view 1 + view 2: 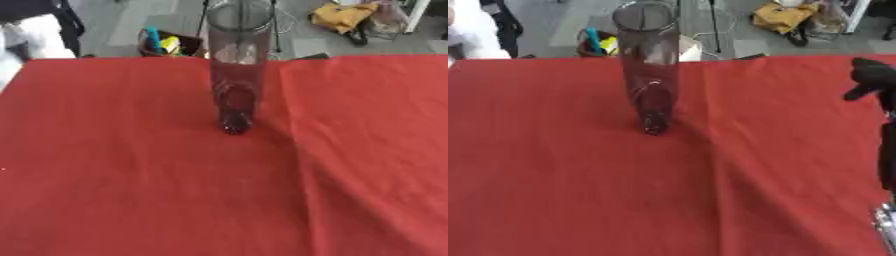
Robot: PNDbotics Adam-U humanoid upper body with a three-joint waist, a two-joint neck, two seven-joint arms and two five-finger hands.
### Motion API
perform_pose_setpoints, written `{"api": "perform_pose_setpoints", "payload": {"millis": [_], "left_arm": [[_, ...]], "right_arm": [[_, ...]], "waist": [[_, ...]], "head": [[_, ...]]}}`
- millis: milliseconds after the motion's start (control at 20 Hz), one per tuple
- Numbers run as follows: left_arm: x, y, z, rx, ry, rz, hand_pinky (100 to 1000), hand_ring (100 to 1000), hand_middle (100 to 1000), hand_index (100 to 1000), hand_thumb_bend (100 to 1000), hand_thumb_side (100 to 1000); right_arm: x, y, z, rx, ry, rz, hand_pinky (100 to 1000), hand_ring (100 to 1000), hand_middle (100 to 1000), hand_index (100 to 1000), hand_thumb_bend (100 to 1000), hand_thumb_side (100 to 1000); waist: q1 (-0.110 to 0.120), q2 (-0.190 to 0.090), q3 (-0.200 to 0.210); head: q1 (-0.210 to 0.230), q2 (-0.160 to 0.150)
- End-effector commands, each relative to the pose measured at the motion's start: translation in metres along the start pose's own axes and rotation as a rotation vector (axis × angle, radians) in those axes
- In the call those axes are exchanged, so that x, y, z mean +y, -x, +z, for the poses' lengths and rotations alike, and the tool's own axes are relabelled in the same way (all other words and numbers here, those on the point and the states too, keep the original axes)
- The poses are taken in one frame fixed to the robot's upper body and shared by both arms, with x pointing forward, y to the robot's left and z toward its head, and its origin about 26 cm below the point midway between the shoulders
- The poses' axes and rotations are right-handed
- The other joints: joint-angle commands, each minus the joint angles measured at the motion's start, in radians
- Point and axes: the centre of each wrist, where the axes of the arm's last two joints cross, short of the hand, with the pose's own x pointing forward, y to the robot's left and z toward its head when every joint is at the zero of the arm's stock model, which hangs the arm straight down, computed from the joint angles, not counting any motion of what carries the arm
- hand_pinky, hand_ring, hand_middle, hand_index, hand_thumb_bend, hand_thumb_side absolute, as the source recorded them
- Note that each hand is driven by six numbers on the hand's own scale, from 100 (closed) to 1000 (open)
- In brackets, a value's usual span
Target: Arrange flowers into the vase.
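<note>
- Your right hand [871, 77] shows only in the right eye view, a black shape at the frame's right edge, well to the right of the vase [648, 65].
- Its finger state can't be made out.
- Your right arm [885, 165] runs down that same edge.

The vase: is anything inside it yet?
No stems or flowers show inside the clear glass vase; only the red tablecloth and the background behind the table show through its wall. Its open rim looks empty. The dark base is too murky to tell what sits at the bottom.
</note>
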Motion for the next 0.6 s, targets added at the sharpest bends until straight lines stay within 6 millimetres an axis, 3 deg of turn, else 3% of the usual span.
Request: {"api": "perform_pose_setpoints", "payload": {"millis": [50,600], "left_arm": [[0.013,-0.002,-0.008,0.0,-0.122,0.046,100,100,100,100,100,506],[0.018,-0.014,-0.04,-0.004,-0.344,0.22,100,100,100,100,100,542]], "right_arm": [[-0.005,-0.005,-0.011,-0.045,-0.022,-0.023,793,810,463,739,100,1000],[-0.001,-0.005,-0.007,-0.044,-0.063,-0.06,795,808,458,733,100,1000]], "waist": [[-0.002,-0.028,-0.002],[-0.002,-0.037,-0.02]], "head": [[0.018,0.015],[0.04,-0.01]]}}
